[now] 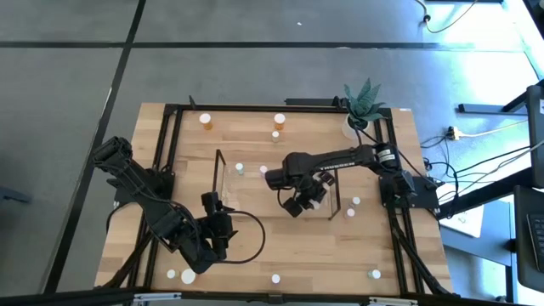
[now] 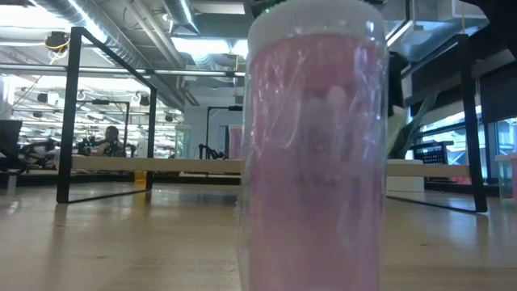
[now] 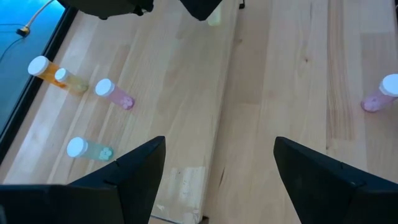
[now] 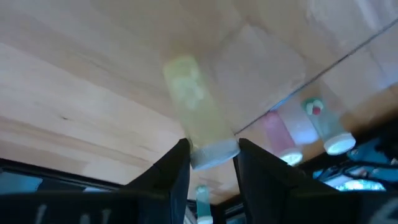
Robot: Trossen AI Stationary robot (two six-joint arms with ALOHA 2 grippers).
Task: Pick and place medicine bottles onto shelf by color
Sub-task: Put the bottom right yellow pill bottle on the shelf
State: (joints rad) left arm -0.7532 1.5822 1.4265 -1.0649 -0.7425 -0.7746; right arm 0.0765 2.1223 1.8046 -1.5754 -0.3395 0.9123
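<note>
Right claw (image 4: 210, 163) pinches a greenish bottle (image 4: 198, 112) by its white cap, inside the shelf (image 1: 223, 174) at mid-surface. Left claw (image 3: 217, 168) gapes empty at seven o'clock. Pink (image 4: 278, 134) and green bottles (image 4: 324, 127) crowd close beside. A pink bottle (image 2: 315, 153) blocks most of the low view.

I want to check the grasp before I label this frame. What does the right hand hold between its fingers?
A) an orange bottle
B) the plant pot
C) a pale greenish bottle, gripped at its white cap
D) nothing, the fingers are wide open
C: in the right wrist view the right hand is closed on the white cap of a pale greenish bottle, over the shelf.
</note>
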